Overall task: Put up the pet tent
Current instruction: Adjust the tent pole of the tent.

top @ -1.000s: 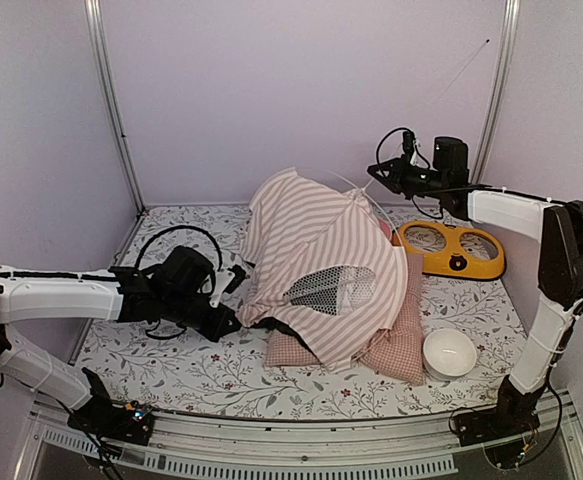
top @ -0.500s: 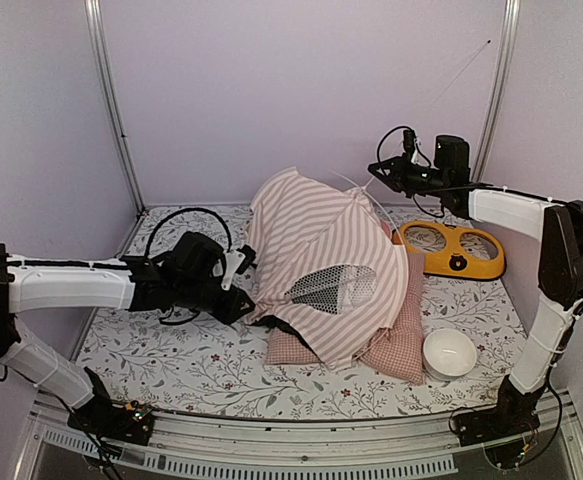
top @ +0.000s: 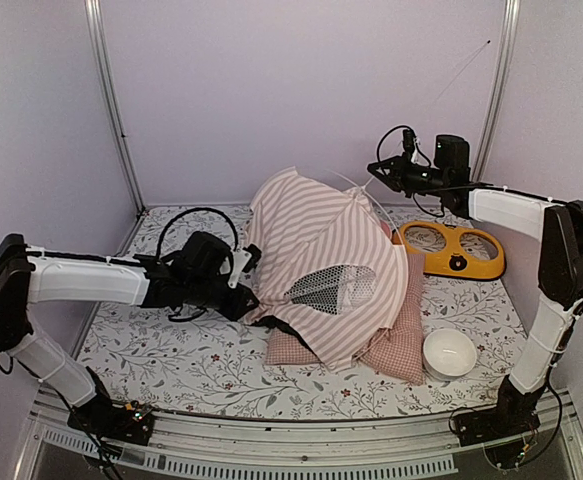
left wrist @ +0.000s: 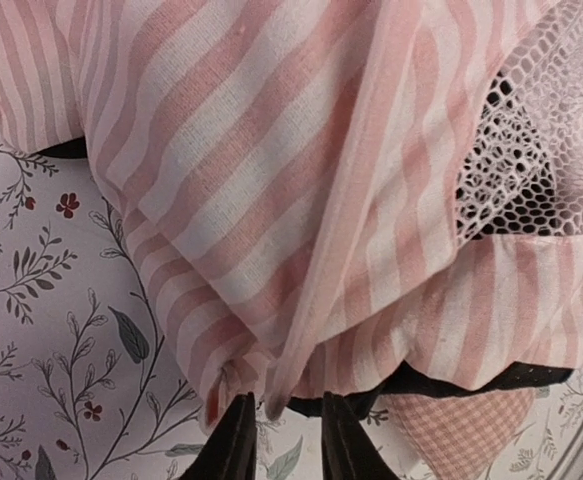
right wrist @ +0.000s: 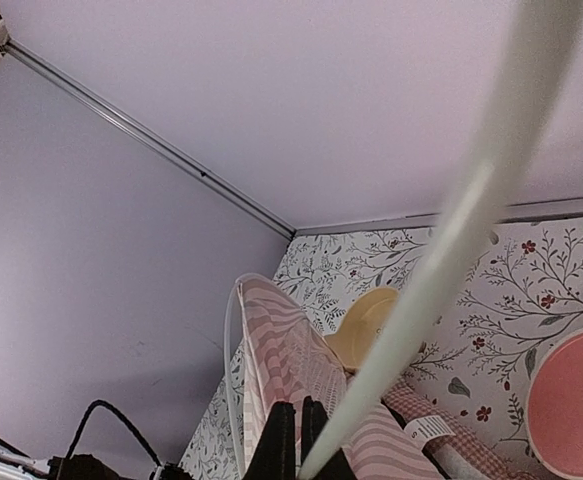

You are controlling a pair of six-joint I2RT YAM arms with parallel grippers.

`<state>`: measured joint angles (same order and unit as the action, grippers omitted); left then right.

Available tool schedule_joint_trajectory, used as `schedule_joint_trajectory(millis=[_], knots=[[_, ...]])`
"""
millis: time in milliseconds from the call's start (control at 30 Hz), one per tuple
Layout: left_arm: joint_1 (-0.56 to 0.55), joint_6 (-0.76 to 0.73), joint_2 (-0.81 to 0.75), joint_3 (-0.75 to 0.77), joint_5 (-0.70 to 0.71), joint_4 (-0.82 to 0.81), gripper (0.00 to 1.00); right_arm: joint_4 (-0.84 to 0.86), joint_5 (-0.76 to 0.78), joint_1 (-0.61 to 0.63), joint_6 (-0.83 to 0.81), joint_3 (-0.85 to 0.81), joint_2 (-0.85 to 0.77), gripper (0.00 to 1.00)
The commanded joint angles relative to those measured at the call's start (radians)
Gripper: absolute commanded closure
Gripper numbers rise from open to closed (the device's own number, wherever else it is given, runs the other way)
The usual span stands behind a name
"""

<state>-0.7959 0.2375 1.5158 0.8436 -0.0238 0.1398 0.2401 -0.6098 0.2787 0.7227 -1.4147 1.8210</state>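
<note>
On the flowered table (top: 171, 370), seen from above, the pet tent (top: 321, 265) is lying in the middle as a slumped heap. Its near right half is draping over a pink checked cushion (top: 399, 345). We are reading its long axis as running from far left to near right, with the oval mesh window (top: 329, 285) facing up and toward the near edge. The left gripper (top: 247, 283) is sitting at the tent's left hem. The right gripper (top: 371, 172) is hanging above the tent's far right side. A yellow double feeder (top: 451, 250) and a white bowl (top: 449, 352) are standing to the right.

Through the left wrist camera, we are looking at striped fabric (left wrist: 271, 200) filling most of the view, the stripes slanting. The mesh window (left wrist: 516, 180) is on the right and the cushion (left wrist: 451, 435) below it. The gripper (left wrist: 286, 440) is showing its fingers slightly parted, with a folded hem corner hanging just off their tips.

Through the right wrist camera, the gripper (right wrist: 298, 425) is pinching its fingers together on a thin white pole (right wrist: 451, 240) that is slanting up to the right. The tent (right wrist: 291, 370) is lying beyond, and a small white tag (right wrist: 421, 430) is showing print too small for us to read.
</note>
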Motion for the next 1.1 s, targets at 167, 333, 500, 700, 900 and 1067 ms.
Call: schedule_joint_trajectory(millis=[167, 333, 500, 700, 900, 1067], knots=[[0.027, -0.020, 0.051, 0.010, 0.002, -0.061, 0.75, 0.034, 0.015, -0.009, -0.043, -0.031, 0.020, 1.00], [0.028, -0.019, 0.054, 0.001, -0.022, -0.078, 0.84, 0.033, 0.020, -0.010, -0.043, -0.029, 0.017, 1.00], [0.027, -0.021, 0.043, -0.018, -0.025, -0.105, 1.00, 0.033, 0.021, -0.010, -0.046, -0.031, 0.019, 1.00], [0.027, -0.016, 0.028, -0.041, -0.016, -0.074, 1.00, 0.022, 0.056, -0.035, -0.059, -0.036, 0.004, 1.00], [0.027, 0.004, -0.010, -0.085, -0.026, -0.061, 1.00, 0.019, 0.065, -0.090, -0.069, -0.066, -0.004, 1.00], [0.024, 0.014, -0.017, -0.102, -0.042, -0.063, 1.00, 0.018, 0.051, -0.107, -0.069, -0.081, -0.001, 1.00]])
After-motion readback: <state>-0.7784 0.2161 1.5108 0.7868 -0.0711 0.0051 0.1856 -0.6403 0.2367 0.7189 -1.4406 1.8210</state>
